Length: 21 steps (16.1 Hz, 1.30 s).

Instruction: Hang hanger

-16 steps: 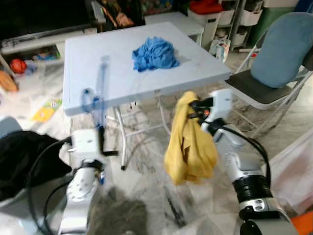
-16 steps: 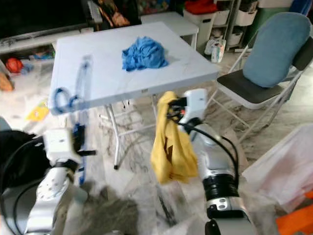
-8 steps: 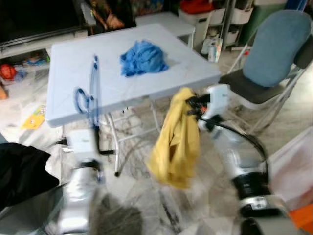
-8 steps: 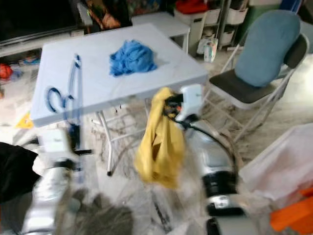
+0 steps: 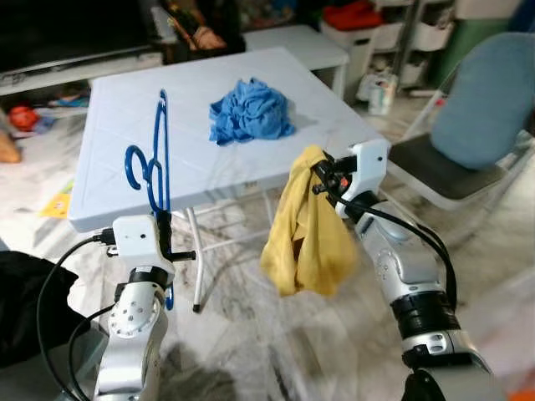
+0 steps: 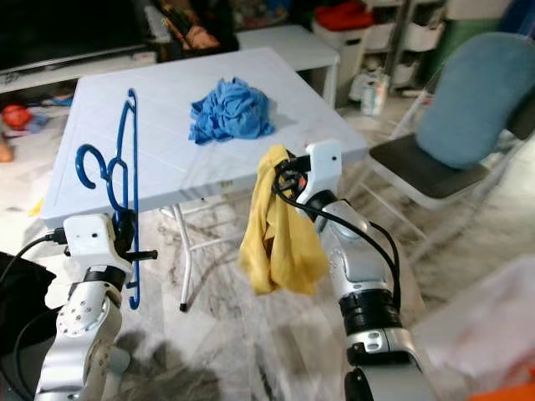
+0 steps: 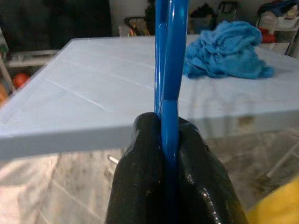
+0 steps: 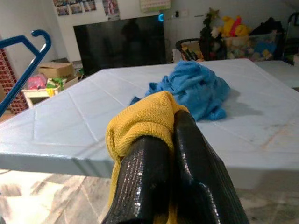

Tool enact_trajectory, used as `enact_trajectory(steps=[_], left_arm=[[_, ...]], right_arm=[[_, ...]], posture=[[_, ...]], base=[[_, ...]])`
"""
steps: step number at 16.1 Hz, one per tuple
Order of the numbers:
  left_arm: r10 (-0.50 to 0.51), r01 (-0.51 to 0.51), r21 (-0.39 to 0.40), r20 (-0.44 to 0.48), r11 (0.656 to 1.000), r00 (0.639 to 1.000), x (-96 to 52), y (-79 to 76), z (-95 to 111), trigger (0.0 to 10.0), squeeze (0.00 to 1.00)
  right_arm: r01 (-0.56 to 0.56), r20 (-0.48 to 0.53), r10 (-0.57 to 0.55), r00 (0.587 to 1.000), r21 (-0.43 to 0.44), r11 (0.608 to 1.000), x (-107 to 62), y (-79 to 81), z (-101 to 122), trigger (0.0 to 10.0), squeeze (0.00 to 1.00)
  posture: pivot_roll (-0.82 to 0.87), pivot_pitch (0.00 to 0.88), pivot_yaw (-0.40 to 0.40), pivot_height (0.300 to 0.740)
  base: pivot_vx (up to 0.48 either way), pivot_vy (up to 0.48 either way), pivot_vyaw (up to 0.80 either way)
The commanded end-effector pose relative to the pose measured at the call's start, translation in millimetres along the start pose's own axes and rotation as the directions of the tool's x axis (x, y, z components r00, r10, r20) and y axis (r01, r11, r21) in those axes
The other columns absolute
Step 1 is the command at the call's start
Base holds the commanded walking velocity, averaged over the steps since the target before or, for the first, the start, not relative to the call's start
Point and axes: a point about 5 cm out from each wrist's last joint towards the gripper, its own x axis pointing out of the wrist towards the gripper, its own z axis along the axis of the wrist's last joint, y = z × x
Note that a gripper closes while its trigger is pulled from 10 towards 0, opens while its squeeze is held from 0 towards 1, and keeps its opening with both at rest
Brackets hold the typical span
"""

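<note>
A blue plastic hanger stands upright in front of the table's near left edge, hook to the left, with my left gripper shut on its lower bar. In the left wrist view the hanger runs up between the closed fingers. My right gripper is shut on the top of a yellow cloth that hangs limp before the table's near right corner. The right wrist view shows the cloth pinched by the fingers.
A pale blue folding table stands ahead with a crumpled blue cloth on it. A folding chair with a blue cushion is at the right. A black cloth lies at the lower left. Toys and storage bins line the back.
The view has shifted and sharpened as I moved; the table sits closer and further left. Both grippers keep their holds on the hanger and the yellow cloth.
</note>
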Motion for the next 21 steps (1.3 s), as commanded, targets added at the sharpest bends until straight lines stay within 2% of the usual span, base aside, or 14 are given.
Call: enact_trajectory(steps=[1,11,21], left_arm=[[-0.01,0.01,0.011,0.022,1.0,1.0,2.6,-0.4,6.0,10.0,0.0],[-0.012,0.011,0.014,0.041,1.0,0.999,5.5,-1.6,9.0,10.0,0.0],[-0.015,0.014,0.016,0.056,1.0,0.998,8.7,-4.0,11.7,10.0,0.0]], right_arm=[[-0.014,0.062,0.015,0.998,-0.02,1.0,5.7,2.5,16.6,10.0,0.0],[-0.028,0.073,0.029,0.997,-0.006,1.0,9.0,5.4,19.1,10.0,0.0],[-0.032,0.08,0.033,0.996,-0.015,0.999,11.7,6.9,20.6,10.0,0.0]], posture=[[-0.06,0.0,0.029,0.74],[-0.07,0.0,0.026,0.74],[-0.07,0.0,0.023,0.74]], base=[[0.386,0.251,0.48],[0.367,0.306,0.04],[0.443,0.0,0.0]])
